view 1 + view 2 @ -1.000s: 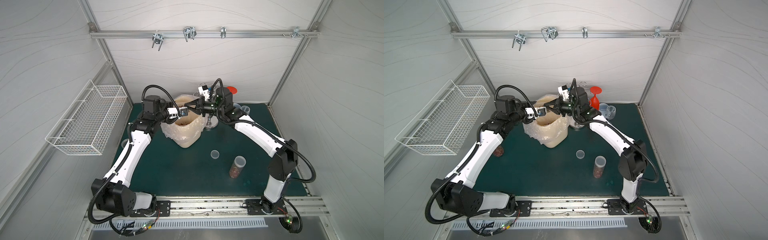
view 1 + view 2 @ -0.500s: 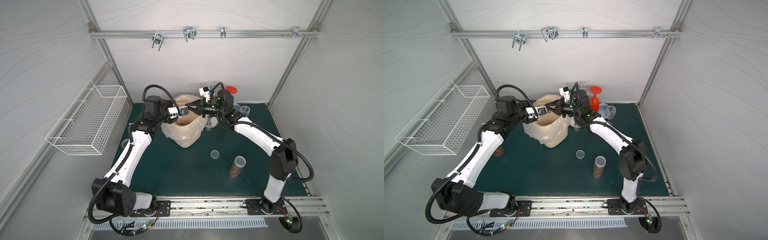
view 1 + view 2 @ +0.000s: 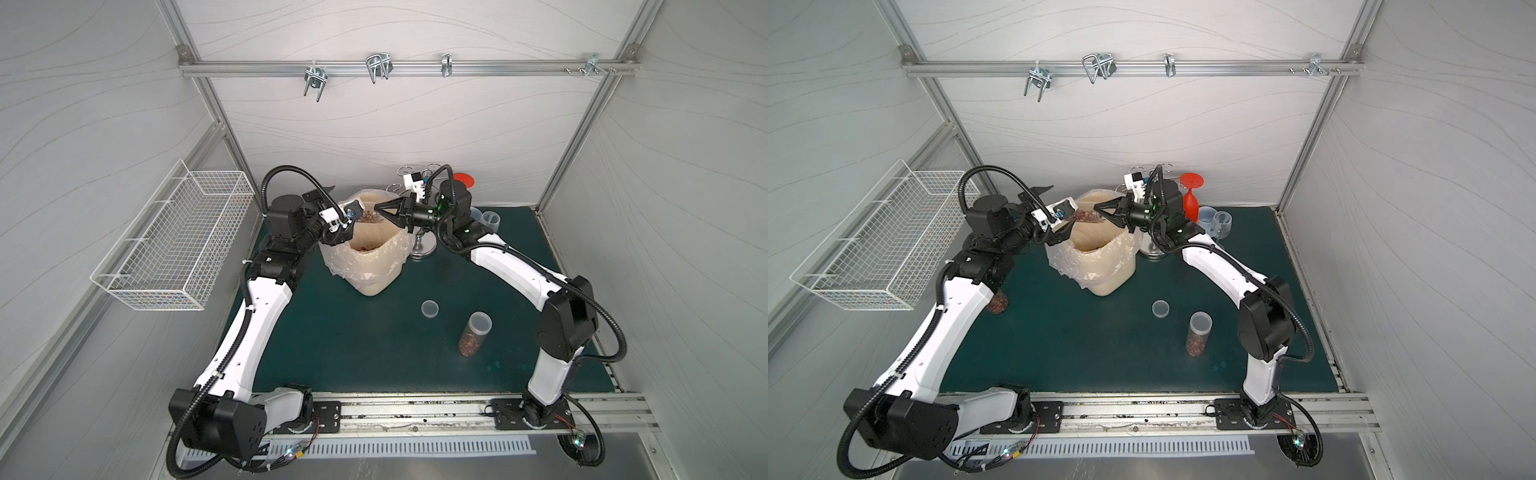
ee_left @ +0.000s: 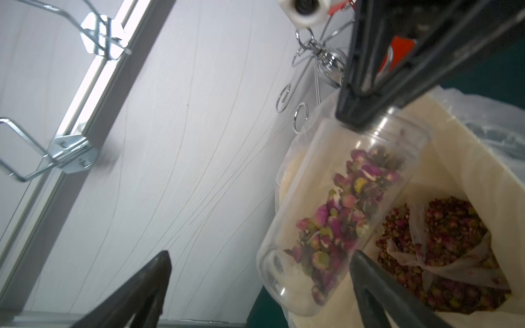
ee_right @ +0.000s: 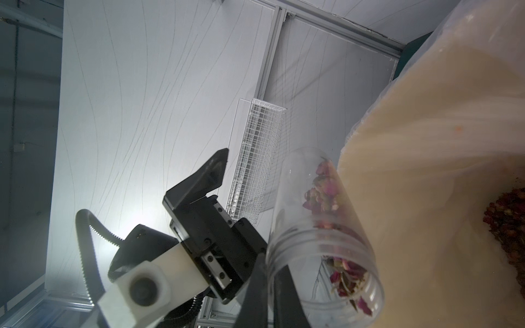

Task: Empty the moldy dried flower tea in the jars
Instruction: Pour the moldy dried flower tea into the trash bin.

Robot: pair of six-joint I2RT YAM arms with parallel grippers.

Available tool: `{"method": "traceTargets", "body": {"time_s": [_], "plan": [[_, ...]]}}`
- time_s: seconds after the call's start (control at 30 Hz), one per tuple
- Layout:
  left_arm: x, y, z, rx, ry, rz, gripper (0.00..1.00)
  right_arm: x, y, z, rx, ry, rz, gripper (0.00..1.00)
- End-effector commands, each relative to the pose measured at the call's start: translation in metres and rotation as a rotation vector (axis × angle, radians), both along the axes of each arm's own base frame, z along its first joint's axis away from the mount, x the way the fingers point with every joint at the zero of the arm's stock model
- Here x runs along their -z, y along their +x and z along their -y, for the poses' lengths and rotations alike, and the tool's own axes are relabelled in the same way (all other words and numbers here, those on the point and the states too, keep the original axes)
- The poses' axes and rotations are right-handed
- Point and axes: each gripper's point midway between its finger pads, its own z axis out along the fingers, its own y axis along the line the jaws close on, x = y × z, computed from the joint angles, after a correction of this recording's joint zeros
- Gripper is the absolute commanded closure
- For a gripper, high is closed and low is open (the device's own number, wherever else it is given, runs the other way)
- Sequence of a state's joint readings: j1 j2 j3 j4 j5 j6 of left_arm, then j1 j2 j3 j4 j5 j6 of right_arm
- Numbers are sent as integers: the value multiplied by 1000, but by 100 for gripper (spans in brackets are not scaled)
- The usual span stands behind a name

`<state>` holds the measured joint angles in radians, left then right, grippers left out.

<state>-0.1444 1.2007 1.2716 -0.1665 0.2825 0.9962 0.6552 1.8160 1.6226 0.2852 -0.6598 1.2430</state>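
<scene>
So the left gripper is letting go right now: clamped a second ago, its fingers are now spreading wide and holding nothing. The right gripper is pinching the rim of the jar tight and carrying it alone, lying on its side over the bin. A clump of dried flowers is sitting inside, not pouring, while a heap is already lying in the bin. Looks like a handoff, so I'm guessing the right arm is tipping it next. The lidded jar is waiting full.
</scene>
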Motion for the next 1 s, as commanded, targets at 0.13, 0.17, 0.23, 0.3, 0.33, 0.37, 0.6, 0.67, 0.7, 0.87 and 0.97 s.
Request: {"method": "traceTargets", "body": {"time_s": [0.13, 0.17, 0.23, 0.3, 0.33, 0.37, 0.6, 0.67, 0.7, 0.87, 0.97], "plan": [[-55, -27, -8, -61, -503, -44, 1, -28, -9, 11, -1, 58, 39, 100], [-57, -31, -8, -65, -566, -71, 2, -29, -9, 12, -1, 61, 42, 100], [-62, -38, -11, -89, -716, -124, 1, -31, -9, 13, 0, 64, 45, 100], [-62, -42, -22, -155, -881, -173, 1, -33, -10, 13, -1, 69, 51, 100], [-62, -42, -30, -213, -979, -199, 1, -32, -10, 13, -3, 70, 51, 100], [-58, -43, -36, -262, -1044, -232, 1, -33, -11, 13, -3, 72, 53, 100], [-29, -45, -46, -476, -1284, -485, 1, -40, -14, 15, -13, 91, 74, 100], [-23, -46, -46, -509, -1387, -538, 1, -40, -15, 15, -12, 94, 76, 100], [-21, -47, -45, -518, -1439, -564, 1, -41, -15, 15, -13, 96, 79, 100], [-17, -49, -29, -484, -1688, -717, 1, -45, -16, 17, -7, 106, 86, 100], [-11, -49, -24, -481, -1800, -803, 1, -48, -19, 19, -8, 114, 93, 100]]}}
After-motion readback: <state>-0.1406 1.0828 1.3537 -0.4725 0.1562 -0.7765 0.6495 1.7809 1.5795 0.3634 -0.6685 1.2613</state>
